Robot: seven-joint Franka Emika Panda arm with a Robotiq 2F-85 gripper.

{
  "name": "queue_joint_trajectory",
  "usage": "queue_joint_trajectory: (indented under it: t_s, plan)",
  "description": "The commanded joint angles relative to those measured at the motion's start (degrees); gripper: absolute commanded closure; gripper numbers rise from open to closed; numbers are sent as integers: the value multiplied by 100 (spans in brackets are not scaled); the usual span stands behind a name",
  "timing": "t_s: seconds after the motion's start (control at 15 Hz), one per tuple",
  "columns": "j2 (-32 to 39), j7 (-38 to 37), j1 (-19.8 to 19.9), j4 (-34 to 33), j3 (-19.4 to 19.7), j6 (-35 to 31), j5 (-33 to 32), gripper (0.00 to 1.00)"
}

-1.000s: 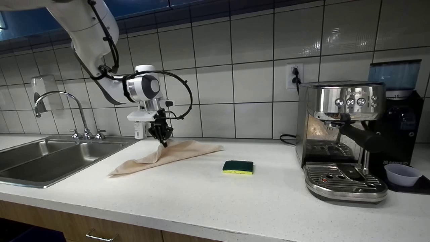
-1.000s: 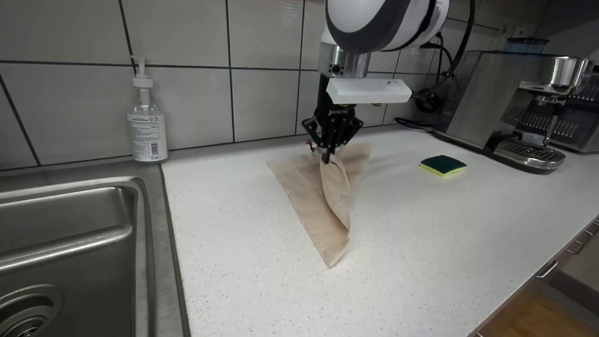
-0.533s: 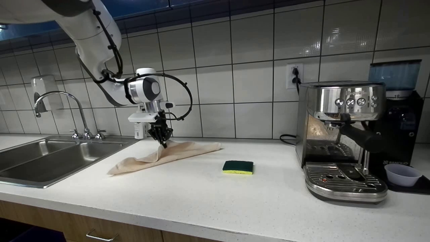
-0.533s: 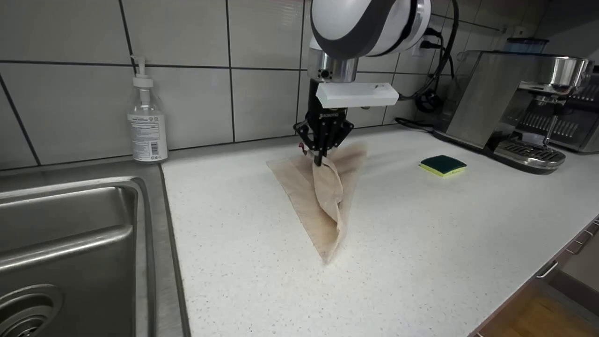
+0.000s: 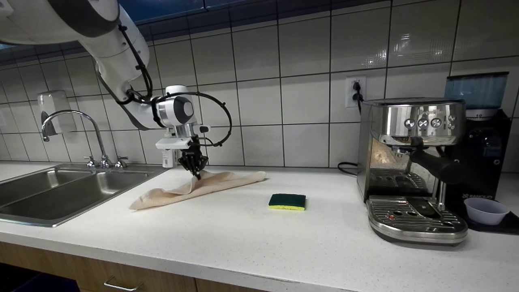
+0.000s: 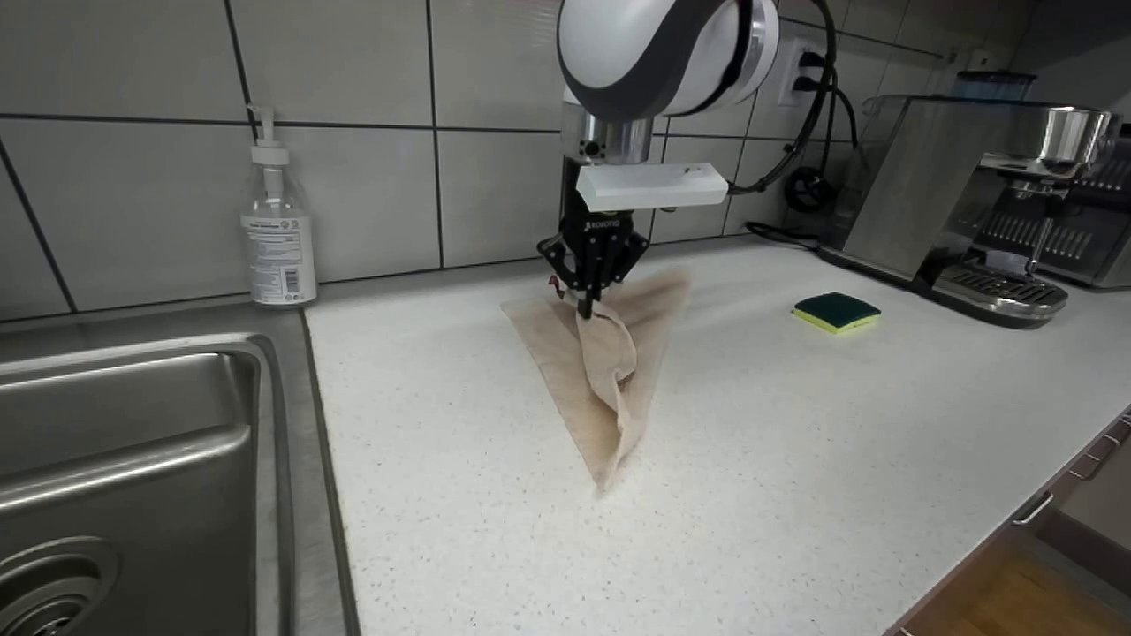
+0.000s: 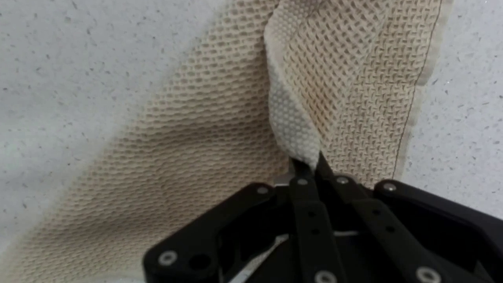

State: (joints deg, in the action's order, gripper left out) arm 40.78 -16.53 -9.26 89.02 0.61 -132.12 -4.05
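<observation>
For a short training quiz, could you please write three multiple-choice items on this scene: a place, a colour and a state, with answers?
1. Where is the sponge, given the cloth and coffee machine?
A) On the cloth
B) Between them
C) Under the coffee machine

2. The sponge's colours?
A) Green and yellow
B) Red and white
C) All blue

3. The gripper is:
A) Wide open
B) Shut on the sponge
C) Shut on the cloth

1 B: both exterior views show it there.
2 A: green top, yellow underneath.
3 C: its fingers pinch the cloth in the wrist view.
</observation>
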Motion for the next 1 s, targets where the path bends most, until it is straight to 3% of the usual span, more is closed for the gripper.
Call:
queue_joint_trajectory:
  t_s: [0.0,0.47,0.53,0.6,0.93]
  plan:
    - [268,165,4,-492,-28,363,48,99]
    - [508,190,-7,-852,-35,589,57,99]
    - [535,193,-9,-898,-35,616,57,88]
    - [563,192,-13,-946,-32,641,53,68]
    - [666,203,-18,-1127,-33,753,54,32]
